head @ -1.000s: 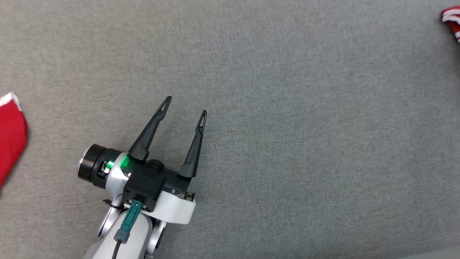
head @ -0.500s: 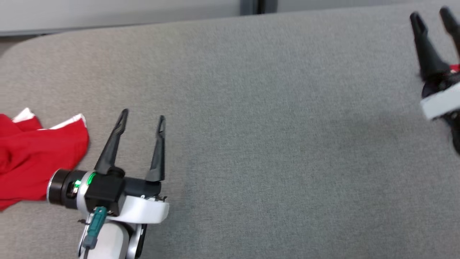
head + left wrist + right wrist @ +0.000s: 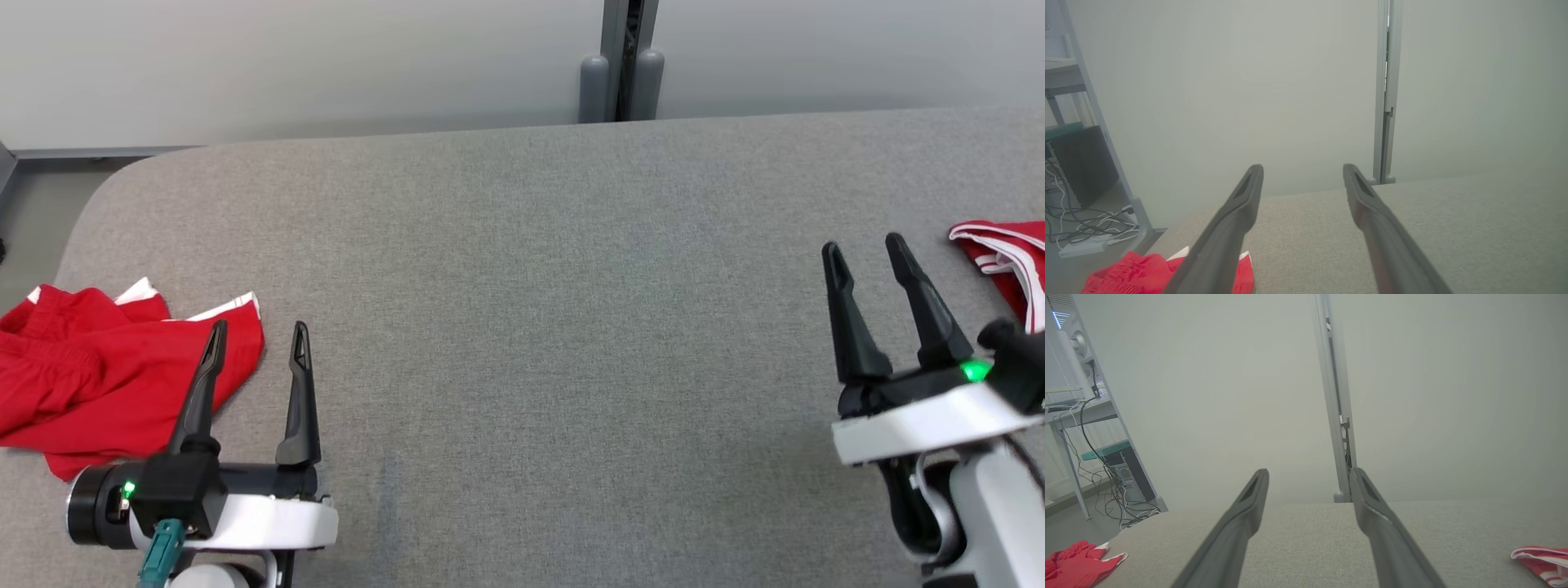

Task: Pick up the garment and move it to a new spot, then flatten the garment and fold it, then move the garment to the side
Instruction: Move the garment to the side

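Head view: both arms sat well above the grey table, nothing held. Left gripper had its jaws spread wide, empty, tips pointing toward the far wall; same in left wrist view, w/ bare table between the fingers. Right gripper likewise had its jaws spread and empty, and right wrist view showed only table and wall between them.

Red garment lay bunched just outside the left gripper's outer finger, partly under and behind that finger as head cam saw it; finger was well above the cloth, not touching it. In left wrist view it sat low, outboard of the left-hand finger; in right wrist view far off to the left. It looked crumpled, white trim showing, not flat, not folded.

A striped red piece lay just beyond the right gripper's outer finger, cut by frame edge; folded or not, can't tell.

Judgement: for the bunched garment, nothing done yet. Pick-up, shift to mid-table, flatten, fold and set aside all remained.
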You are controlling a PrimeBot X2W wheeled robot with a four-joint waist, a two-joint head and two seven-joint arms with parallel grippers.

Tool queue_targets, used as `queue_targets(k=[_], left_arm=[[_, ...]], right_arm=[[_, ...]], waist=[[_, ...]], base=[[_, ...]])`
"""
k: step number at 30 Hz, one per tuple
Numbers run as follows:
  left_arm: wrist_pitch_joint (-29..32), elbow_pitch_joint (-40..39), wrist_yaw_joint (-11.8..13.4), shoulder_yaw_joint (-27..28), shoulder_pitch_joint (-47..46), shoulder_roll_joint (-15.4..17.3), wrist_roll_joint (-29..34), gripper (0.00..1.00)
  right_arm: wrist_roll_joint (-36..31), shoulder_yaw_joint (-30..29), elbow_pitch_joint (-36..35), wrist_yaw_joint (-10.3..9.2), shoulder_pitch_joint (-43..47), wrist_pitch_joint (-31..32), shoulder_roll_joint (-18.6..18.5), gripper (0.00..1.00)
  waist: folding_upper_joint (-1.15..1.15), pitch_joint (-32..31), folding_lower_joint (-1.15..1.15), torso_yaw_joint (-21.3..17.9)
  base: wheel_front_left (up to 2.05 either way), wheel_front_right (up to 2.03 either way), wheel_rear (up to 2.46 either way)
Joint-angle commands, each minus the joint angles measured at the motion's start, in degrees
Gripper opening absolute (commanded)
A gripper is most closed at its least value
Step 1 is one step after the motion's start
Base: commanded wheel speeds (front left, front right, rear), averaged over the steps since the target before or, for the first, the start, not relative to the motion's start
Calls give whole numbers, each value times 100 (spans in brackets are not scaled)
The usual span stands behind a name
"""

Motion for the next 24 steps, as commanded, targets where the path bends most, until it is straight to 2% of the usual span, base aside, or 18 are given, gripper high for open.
queue_targets(k=[1,6,9,16,24], left_arm=[[-2,-3,-38,54,76,-13,-8,100],[-2,-17,-201,122,244,-89,-49,100],[-2,-12,-215,78,347,-116,-64,100],[-2,-36,-192,-131,501,-127,-224,100],[-2,-58,-146,-194,519,-130,-291,100]], right_arm=[[-217,-129,-177,0,145,-40,94,100],[-1138,-623,-897,0,831,-36,554,100],[-1396,-688,-1151,0,1139,-36,717,100],[-1406,-860,-1213,0,1525,-30,847,100],[-1186,-902,-1130,0,1534,-29,853,100]], waist=[[0,-46,0,16],[0,-109,0,25],[0,-148,0,26],[0,-215,0,1],[0,-204,0,-65]], base=[[0,0,0],[0,0,0],[0,0,0],[0,0,0],[0,0,0]])
